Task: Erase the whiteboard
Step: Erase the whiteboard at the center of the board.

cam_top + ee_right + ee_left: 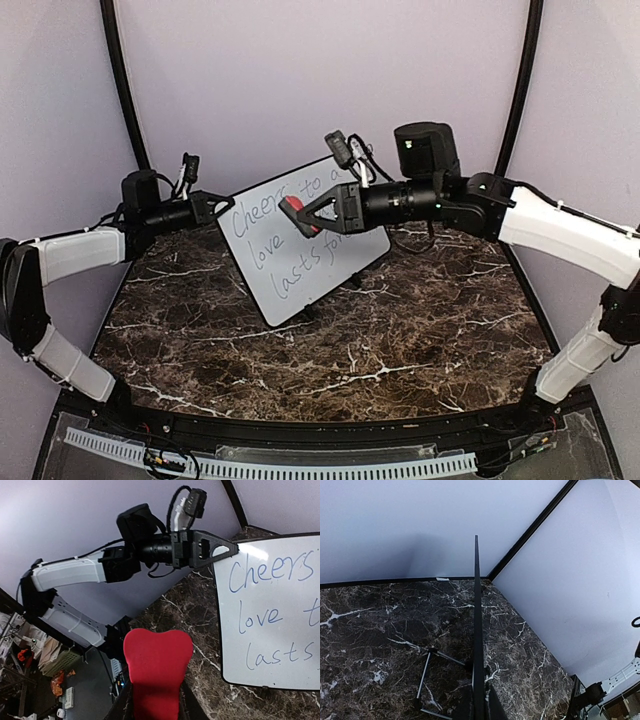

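The left hand point(220, 205) pinches the upper corner of the black-framed white whiteboard point(305, 275) standing on the dark marble bench point(420, 330). The right hand point(303, 217) grips a red eraser block point(292, 208) before the handwriting.

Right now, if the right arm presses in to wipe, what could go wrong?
The left gripper pinches only one corner of the black-framed whiteboard, so a hard wipe could pivot it. It stands on a thin wire stand and may skid on the dark marble table. The red eraser block could twist in the right gripper.
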Available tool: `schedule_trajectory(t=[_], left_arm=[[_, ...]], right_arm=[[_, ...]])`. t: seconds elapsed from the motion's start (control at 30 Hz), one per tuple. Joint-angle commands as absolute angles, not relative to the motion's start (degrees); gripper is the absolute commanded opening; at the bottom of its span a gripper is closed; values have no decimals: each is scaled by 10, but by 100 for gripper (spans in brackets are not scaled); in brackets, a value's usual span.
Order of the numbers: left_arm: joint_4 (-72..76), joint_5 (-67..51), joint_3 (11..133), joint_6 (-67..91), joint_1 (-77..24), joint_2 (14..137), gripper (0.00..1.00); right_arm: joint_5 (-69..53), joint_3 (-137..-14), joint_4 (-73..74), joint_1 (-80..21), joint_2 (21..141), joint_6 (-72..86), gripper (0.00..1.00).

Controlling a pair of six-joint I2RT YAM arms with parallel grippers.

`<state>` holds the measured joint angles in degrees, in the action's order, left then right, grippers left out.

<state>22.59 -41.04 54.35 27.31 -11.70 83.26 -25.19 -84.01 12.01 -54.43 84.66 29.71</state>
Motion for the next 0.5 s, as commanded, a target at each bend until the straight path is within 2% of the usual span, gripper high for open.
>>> schedule_trajectory(t=[0.0, 0.33, 0.47], left_arm=[[300, -415, 505, 294, -144, 789, 0], [258, -368, 491, 264, -177, 736, 0], [254, -357, 481, 288, -179, 716, 0]], right_arm=[[-187, -872, 199, -554, 910, 196, 15], [-143, -878, 194, -559, 938, 162, 12], [-140, -918, 218, -559, 957, 152, 12]])
